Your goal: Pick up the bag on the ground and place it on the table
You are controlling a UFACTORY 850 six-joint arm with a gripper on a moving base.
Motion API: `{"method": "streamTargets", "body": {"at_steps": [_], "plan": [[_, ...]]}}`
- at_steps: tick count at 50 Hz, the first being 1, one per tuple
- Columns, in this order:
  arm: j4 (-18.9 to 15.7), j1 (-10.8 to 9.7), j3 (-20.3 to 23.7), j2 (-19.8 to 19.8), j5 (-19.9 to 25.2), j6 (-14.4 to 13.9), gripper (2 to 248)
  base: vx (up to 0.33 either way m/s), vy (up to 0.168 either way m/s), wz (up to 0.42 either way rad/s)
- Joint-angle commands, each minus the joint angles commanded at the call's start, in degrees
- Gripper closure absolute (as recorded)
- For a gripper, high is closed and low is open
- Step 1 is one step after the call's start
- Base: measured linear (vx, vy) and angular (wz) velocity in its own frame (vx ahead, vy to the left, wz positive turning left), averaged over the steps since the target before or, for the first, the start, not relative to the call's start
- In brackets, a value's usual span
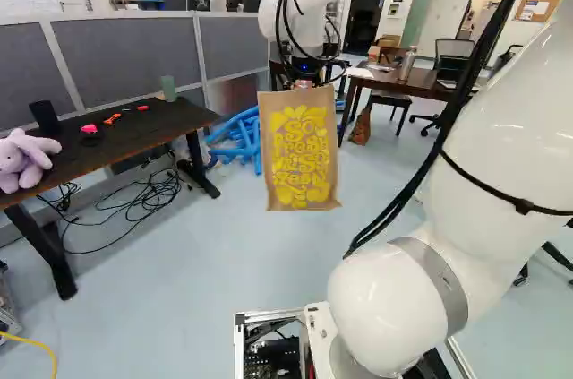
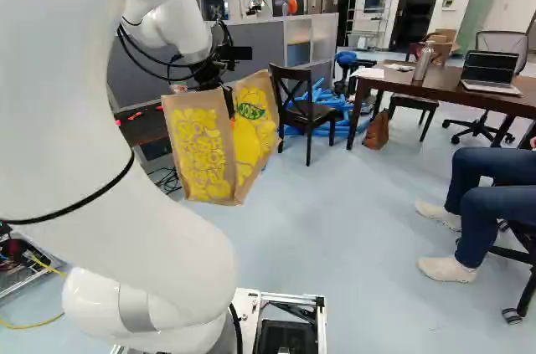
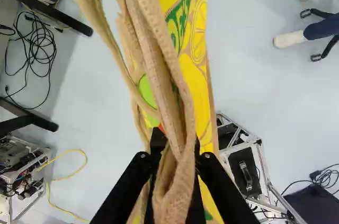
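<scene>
Reaching out ahead, the white arm (image 1: 483,110) carries its load high, presumably so nothing drags. Dark wooden table (image 2: 452,96) far right, with an open laptop (image 2: 491,69). Black-topped desk (image 1: 116,142) near left, plush toy (image 1: 27,157) at its near end. Which of the two is meant, I can't tell; the desk seems the handier.

Burlap shopping bag (image 1: 301,150): off the floor, hanging in mid-air between desk and table, not set on either. Hangs roughly upright; weight likely keeps it so, since only the top is held. May swing if the arm turns fast, I judge; a higher lift is probably wanted before crossing a desk edge.

Gripper (image 3: 177,142): both fingers pinch the bunched woven handles (image 3: 172,97) from two sides. Sensible hold: handles are slim and gather well, body too broad. Slippage of one strap is the risk.

Views compared. Left base: one lettered face nearly square-on, plus the toy. Right base: a second printed panel with green lettering, set at an angle, and the laptop's keyboard. Wrist: the strap grip, plain only here; both base views leave it obscure. Desk's small red items (image 1: 112,118) show in both base views.
</scene>
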Motion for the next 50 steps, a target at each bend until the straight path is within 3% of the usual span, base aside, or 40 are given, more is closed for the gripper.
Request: {"method": "streamTargets", "body": {"at_steps": [50], "plan": [[0.0,0.0,0.0,0.0,0.0,0.0,215,0.000,0.009,0.043]]}}
